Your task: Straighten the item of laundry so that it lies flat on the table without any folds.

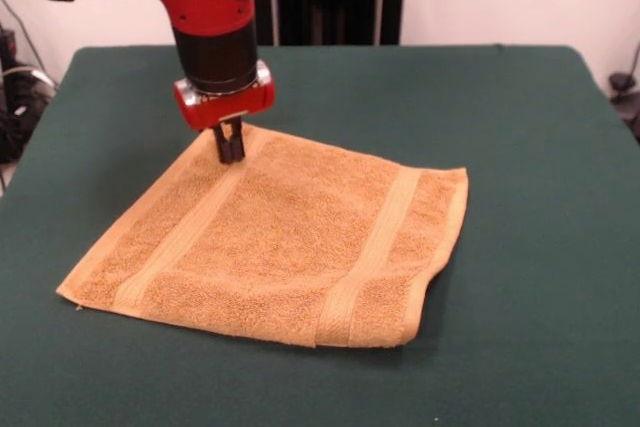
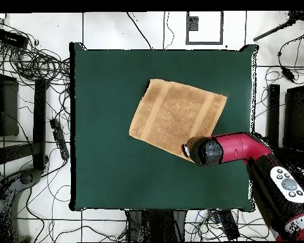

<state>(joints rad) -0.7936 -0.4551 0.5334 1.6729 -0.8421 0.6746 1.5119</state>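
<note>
Now we see the fingers [image 1: 230, 152] closed together, pointing down and touching the far corner of the towel [image 1: 290, 237]; whether they pinch cloth we cannot tell. From there the towel spreads toward the front, mostly flat on the green worktop [image 1: 540, 147], with its right edge slightly curled up.
</note>
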